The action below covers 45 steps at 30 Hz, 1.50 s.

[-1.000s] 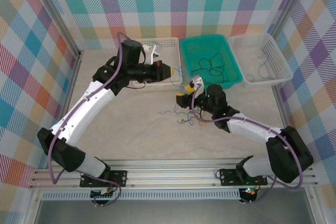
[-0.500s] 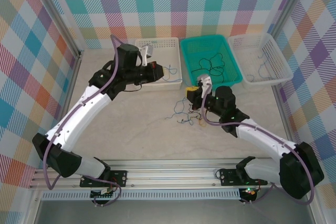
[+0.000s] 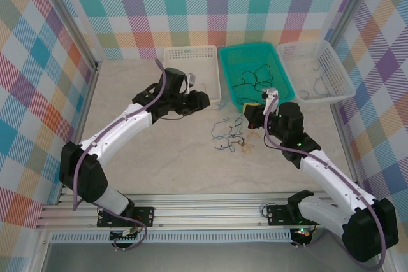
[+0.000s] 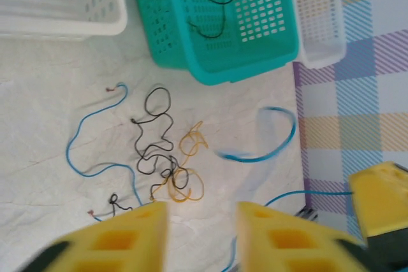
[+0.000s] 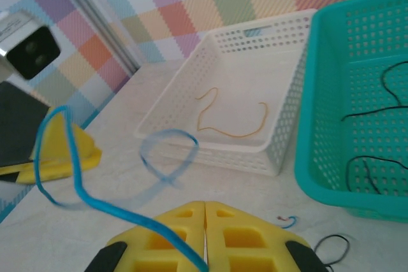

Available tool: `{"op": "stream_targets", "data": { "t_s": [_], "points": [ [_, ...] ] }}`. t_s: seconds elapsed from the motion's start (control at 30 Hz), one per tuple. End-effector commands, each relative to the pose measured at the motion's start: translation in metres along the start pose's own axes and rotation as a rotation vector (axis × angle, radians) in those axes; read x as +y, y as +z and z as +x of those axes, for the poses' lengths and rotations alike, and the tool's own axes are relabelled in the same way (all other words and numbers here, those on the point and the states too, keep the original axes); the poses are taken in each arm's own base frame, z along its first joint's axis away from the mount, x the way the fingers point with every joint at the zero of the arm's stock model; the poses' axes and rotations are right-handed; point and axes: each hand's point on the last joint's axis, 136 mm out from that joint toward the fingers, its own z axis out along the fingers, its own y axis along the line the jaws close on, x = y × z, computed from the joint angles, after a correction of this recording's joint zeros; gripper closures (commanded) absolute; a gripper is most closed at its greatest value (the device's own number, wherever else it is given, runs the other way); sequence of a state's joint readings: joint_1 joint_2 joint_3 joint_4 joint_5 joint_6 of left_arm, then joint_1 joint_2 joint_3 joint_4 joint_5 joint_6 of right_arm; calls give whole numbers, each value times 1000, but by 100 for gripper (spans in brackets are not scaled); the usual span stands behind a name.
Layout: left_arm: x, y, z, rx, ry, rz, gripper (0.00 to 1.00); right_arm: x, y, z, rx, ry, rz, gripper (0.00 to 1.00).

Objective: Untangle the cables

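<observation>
A tangle of black, orange and blue cables [image 3: 233,137] is observed lying loose on the table [image 3: 159,157], just before the teal basket [image 3: 224,74]. One blue cable [image 5: 78,186] is found pinched in the clenched right gripper [image 5: 205,214], looped in the air. The left gripper [image 4: 201,234] is noted released near the tangle, with nothing between its fingers

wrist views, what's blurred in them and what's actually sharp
Left wrist: a blue cable loop is motion-smeared, the left gripper is soft, the tangle on the table is crisp. Right wrist: the blue cable loop above the right gripper is smeared; the orange cable in the white basket is sharp.
</observation>
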<state>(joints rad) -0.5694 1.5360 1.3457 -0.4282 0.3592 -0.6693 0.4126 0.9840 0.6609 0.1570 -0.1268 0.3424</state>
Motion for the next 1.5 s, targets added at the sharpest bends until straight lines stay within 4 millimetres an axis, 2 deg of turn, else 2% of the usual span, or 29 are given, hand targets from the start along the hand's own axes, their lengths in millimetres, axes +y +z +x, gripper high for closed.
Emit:
{"op": "stream_targets", "data": {
  "t_s": [0.0, 0.1, 0.13, 0.17, 0.3, 0.57, 0.77, 1.03, 1.27, 1.47],
  "points": [
    [-7, -7, -11, -70, -8, 1, 45, -17, -9, -22, -51, 48, 106, 100],
    [6, -12, -15, -111, -11, -67, 10, -34, -12, -27, -68, 82, 169, 100],
    [10, -14, -17, -125, -13, -90, 2, -41, -14, -29, -75, 97, 198, 100],
    [14, -15, -17, -134, -16, -110, 0, -48, -16, -31, -79, 112, 229, 100],
    [29, -22, -20, -185, -36, -175, 0, -78, -23, -40, -95, 188, 333, 100],
    [42, -35, -20, -237, -35, -216, 0, -136, -32, -64, -125, 269, 467, 100],
    [53, -44, -17, -243, -22, -277, 0, -178, -37, -100, -163, 290, 545, 100],
    [55, -44, -12, -228, -10, -277, 0, -228, -37, -150, -238, 260, 648, 100],
    [59, -42, -11, -217, -11, -294, 0, -280, -40, -168, -287, 326, 716, 100],
    [60, -38, -9, -198, -10, -301, 0, -324, -44, -170, -292, 389, 753, 100]
  ]
}}
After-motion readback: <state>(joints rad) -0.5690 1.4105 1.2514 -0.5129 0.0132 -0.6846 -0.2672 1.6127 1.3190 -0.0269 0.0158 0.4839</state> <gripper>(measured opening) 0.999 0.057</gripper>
